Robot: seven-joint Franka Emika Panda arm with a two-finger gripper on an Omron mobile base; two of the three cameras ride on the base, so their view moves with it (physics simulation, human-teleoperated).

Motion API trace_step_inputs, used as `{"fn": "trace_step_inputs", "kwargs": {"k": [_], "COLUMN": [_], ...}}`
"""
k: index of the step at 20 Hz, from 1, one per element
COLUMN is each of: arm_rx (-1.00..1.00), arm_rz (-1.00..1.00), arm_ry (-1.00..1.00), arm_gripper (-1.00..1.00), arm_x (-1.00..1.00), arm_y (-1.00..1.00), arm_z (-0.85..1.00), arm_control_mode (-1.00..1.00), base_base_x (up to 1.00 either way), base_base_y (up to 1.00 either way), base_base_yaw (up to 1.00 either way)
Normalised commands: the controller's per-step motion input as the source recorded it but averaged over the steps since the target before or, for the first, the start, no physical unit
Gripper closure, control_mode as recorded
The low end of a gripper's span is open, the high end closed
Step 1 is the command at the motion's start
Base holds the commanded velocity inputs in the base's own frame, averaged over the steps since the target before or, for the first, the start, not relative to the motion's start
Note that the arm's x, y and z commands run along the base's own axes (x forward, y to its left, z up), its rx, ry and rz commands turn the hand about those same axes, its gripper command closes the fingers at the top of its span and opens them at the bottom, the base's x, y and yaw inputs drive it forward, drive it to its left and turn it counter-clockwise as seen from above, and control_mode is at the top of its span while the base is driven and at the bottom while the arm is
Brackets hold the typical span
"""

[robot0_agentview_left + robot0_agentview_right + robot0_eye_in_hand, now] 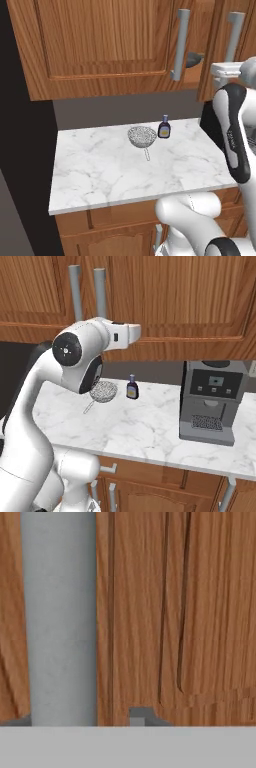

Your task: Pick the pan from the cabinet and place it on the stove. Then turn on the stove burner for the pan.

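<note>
Right base view has the arm bent up from the lower left, its hand (125, 333) reaching level toward the cabinet (170, 301) doors just beside the two grey bar handles (100, 293). Hand view faces a handle (59, 617) and door panel close up; whether the fingers stand wide or narrow I cannot tell. Left base view shows the right door ajar, the pan (194, 60) in the gap behind it. A strainer (142, 136) and bottle (164, 127) sit near the counter's (100, 175) back edge.
</note>
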Motion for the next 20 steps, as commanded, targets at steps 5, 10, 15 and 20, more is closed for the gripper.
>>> {"fn": "trace_step_inputs", "kwargs": {"k": [5, 10, 15, 20], "arm_rx": [0.02, 0.04, 0.01, -0.01], "arm_rz": [0.00, 0.00, -0.01, 0.00], "arm_ry": [-0.01, 0.00, 0.05, 0.04], "arm_gripper": [1.00, 1.00, -1.00, -1.00], "arm_x": [-0.99, -0.90, -0.48, -0.07], "arm_y": [-0.98, -1.00, -0.48, 0.10], "arm_z": [0.00, 0.00, -0.25, -0.23], "arm_control_mode": [-1.00, -1.00, -1.00, -1.00], "base_base_x": [0.00, 0.00, 0.00, 0.00], "base_base_y": [0.00, 0.00, 0.00, 0.00], "base_base_yaw": [0.00, 0.00, 0.00, 0.00]}}
